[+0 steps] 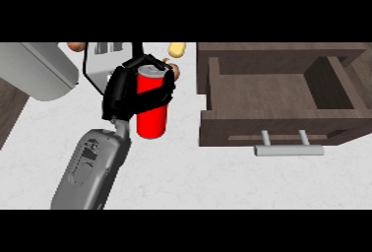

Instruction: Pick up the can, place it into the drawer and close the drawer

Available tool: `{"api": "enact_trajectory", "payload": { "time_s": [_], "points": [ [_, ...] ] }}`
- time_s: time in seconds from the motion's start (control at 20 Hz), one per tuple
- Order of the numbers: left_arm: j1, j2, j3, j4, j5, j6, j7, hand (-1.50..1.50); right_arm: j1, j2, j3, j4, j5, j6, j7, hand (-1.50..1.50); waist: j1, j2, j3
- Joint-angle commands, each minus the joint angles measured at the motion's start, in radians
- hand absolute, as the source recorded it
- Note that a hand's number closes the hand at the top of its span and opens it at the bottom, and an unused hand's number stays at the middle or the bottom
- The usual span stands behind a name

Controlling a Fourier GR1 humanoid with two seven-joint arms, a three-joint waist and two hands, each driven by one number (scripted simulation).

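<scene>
A red can (152, 123) with a grey top is held nearly upright in my left hand (131, 96). The black fingers and thumb curl round its upper half and hide part of it. Can and hand are over the white counter (218, 182), just left of the open dark wooden drawer (210, 130). The drawer's inside shows nothing in it. Its grey bar handle (289, 150) sticks out at the front, toward the lower edge. My right hand does not show.
A grey rounded appliance (40, 71) stands at the top left. Behind the hand are a pale boxy object (108, 49), a yellowish item (176, 49) and a brown item (75, 46). Dark flooring shows past the counter's left edge.
</scene>
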Motion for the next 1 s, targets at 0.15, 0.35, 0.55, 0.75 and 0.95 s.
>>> {"api": "enact_trajectory", "payload": {
  "time_s": [0.15, 0.35, 0.55, 0.75, 0.95],
  "points": [
    [-0.231, -0.004, -0.067, 0.051, -0.030, 0.125, 0.139, 1.50, 0.051, 0.029, 0.027, -0.034, 0.007, 0.009, -0.021, -1.50, -0.005, 0.001, 0.000],
    [-0.385, -0.004, -0.123, 0.150, 0.013, 0.220, 0.154, 1.50, 0.025, 0.002, -0.001, -0.033, -0.006, 0.020, 0.015, -1.50, -0.012, 0.002, 0.000],
    [-0.485, -0.004, -0.152, 0.215, 0.057, 0.267, 0.190, 1.50, -0.007, 0.001, -0.021, 0.002, -0.022, 0.013, 0.005, -1.50, -0.013, 0.002, 0.000],
    [-0.670, -0.004, -0.101, 0.366, 0.068, 0.271, 0.210, 1.50, 0.034, 0.029, 0.061, -0.045, 0.046, -0.025, 0.016, -1.50, -0.024, 0.005, 0.000],
    [-0.723, -0.004, -0.098, 0.504, 0.121, 0.295, 0.135, 1.50, 0.020, 0.029, 0.019, -0.032, 0.007, 0.011, 0.002, -1.50, -0.028, 0.006, 0.000]
  ]
}}
